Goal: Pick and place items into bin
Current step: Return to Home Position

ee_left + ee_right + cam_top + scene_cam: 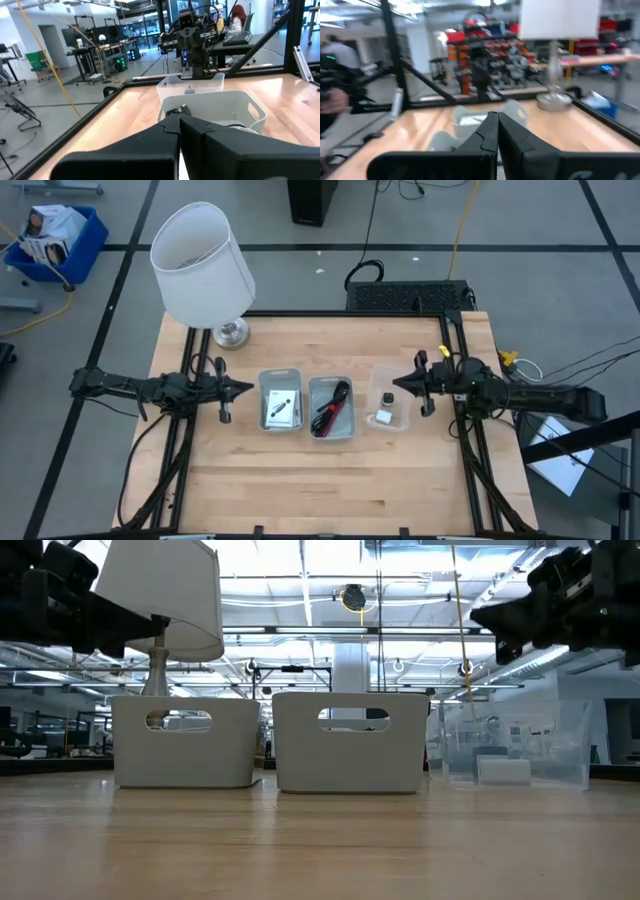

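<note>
Three bins stand in a row mid-table. The left grey bin (281, 401) holds white square cards (283, 410) with black marks. The coiled red-and-black cable (331, 408) lies in the middle grey bin (350, 425). Inside the clear bin (402, 412) are a tiny black cube (388, 397) and a tiny white block (383, 417). My left gripper (250, 390) hovers shut just left of the left bin, pointing right. With its tips over the clear bin, my right gripper (393, 383) hovers shut, pointing left. Both grippers are held above the table and hold nothing.
The white-shaded lamp (203, 265) stands on its metal base (231, 332) at the far left of the table, behind my left arm. Bare wood lies along the near side of the table (330, 490). A dark frame rims the table's edges.
</note>
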Controlling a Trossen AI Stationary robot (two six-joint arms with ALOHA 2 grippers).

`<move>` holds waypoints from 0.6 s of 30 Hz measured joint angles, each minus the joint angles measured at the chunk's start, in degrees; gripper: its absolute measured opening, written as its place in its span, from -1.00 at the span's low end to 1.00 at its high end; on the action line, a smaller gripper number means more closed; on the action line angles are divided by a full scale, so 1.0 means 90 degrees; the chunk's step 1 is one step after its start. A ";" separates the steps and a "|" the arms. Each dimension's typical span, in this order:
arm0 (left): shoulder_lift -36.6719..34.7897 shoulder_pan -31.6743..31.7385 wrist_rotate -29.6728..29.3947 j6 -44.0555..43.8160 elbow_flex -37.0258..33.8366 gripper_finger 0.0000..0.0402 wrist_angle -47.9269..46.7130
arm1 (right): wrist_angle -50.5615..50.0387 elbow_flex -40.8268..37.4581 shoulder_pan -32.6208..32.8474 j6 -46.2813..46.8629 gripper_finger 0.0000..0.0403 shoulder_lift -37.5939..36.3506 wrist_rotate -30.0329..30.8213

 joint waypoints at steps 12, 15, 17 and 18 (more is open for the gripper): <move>0.0002 0.0000 -0.0334 -0.0054 0.0000 -0.99 -0.0202 | -0.1544 -0.0002 0.0007 -0.0307 -1.00 -0.0945 0.0938; 0.0002 0.0000 -0.0337 -0.0017 0.0000 -0.98 -0.0202 | -0.1694 -0.0002 0.0007 -0.0284 -1.00 -0.0992 0.0919; 0.0002 0.0000 -0.0338 0.0024 0.0000 -0.98 -0.0202 | -0.1761 -0.0002 0.0007 -0.0313 -1.00 -0.1025 0.0919; 0.0002 0.0000 -0.0343 0.0032 0.0000 -0.98 -0.0202 | -0.1814 -0.0002 0.0007 -0.0325 -1.00 -0.1050 0.0919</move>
